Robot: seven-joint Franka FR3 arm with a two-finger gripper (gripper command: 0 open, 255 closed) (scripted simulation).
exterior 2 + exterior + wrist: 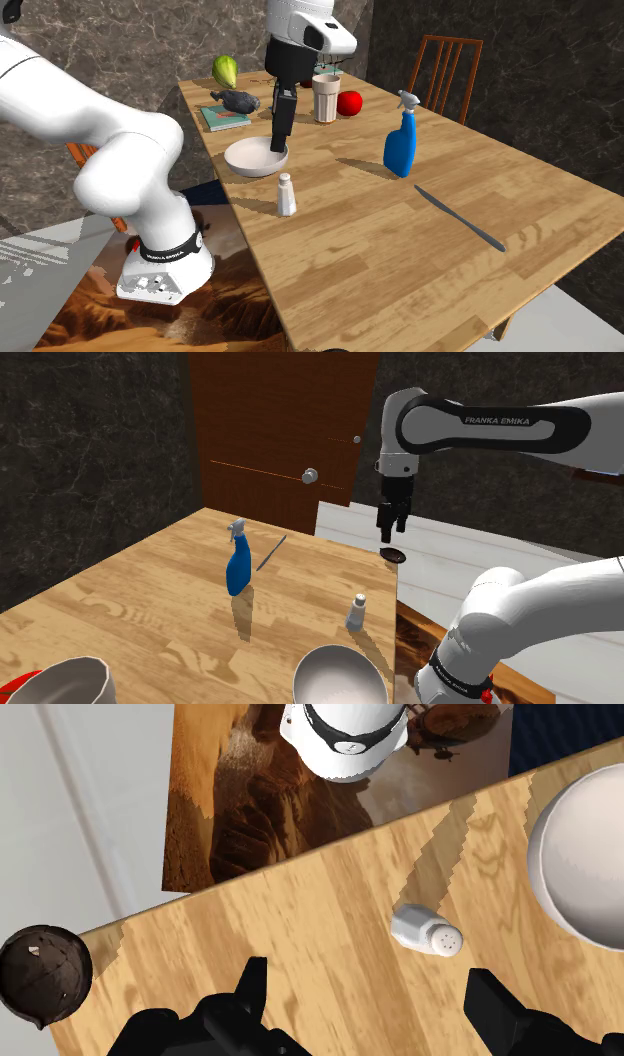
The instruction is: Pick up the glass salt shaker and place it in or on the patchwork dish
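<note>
A small pale salt shaker (356, 612) (286, 195) (427, 930) with a holed top stands upright on the wooden table (150, 602), close to the edge by the stand. Beside it sits a plain white bowl (340, 677) (256, 157) (585, 854), drawn without any pattern. My black gripper (390, 532) (279, 140) (372, 1004) hangs well above the table with its fingers (250, 989) spread wide apart and nothing between them. The shaker stands below and beyond the fingertips, between the gripper and the bowl, untouched.
A blue spray bottle (238, 562) (400, 145) and a knife (270, 552) (460, 218) lie mid-table. A white cup (326, 97), red apple (349, 102), green fruit (225, 70) and book (225, 117) crowd one end. A dark round object (394, 555) (42, 974) lies on the table, at the table edge.
</note>
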